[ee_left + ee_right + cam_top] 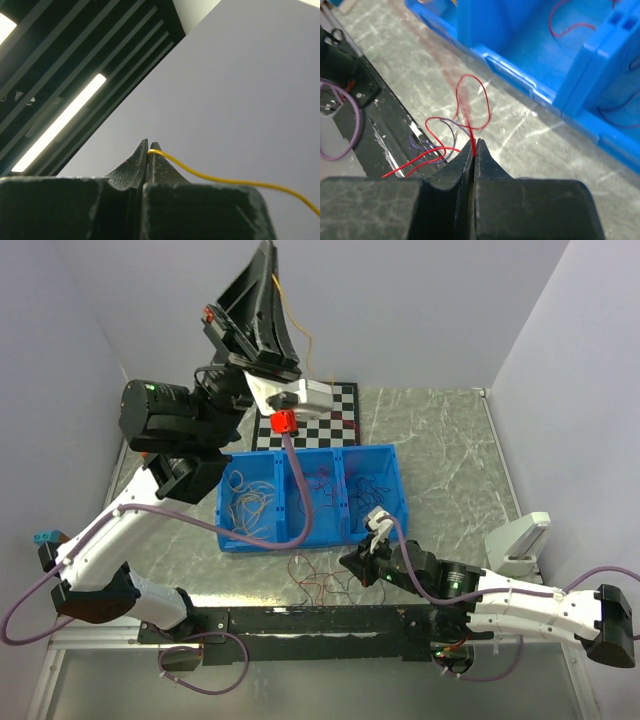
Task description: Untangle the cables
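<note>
Top external: grey table (440,470); blue bin (235,538) just beyond the right fingers (469,156); loose cables (318,585) just beside them. Those right fingers pinched fully shut on a red cable (470,100). High above, left fingers (144,159) clamped shut on a yellow cable (210,176).

No writing, label, brand, number or sign could be read in any of the three views.
</note>
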Controlling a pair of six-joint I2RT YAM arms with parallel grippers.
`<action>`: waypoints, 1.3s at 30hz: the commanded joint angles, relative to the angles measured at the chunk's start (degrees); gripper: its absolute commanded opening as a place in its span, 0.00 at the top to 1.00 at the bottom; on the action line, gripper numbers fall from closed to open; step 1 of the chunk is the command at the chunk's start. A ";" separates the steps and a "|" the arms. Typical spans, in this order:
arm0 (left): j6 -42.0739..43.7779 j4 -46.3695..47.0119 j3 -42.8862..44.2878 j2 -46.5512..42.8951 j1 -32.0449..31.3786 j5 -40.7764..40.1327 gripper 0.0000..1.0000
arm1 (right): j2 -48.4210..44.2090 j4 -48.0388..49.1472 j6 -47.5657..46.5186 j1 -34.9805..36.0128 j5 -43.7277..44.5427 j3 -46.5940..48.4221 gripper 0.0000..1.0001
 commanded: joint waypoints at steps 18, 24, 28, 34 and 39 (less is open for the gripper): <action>-21.91 -10.67 -31.82 -16.13 9.67 -11.26 0.99 | -2.24 -0.60 -2.24 1.13 1.24 2.45 1.00; -36.07 -17.70 -46.16 -20.01 18.90 -12.24 0.99 | -1.19 -0.51 -9.10 1.13 0.89 7.91 1.00; -37.66 -17.45 -52.84 -20.80 21.98 -11.44 0.99 | -0.40 1.42 -12.35 1.21 -0.07 10.54 1.00; -38.45 -16.21 -63.31 -22.91 22.43 -10.83 0.99 | 0.57 2.57 -19.20 1.13 -0.52 15.81 1.00; -39.51 -15.43 -68.76 -22.74 22.52 -11.35 0.99 | 0.92 2.04 -23.79 1.13 -1.13 21.09 1.00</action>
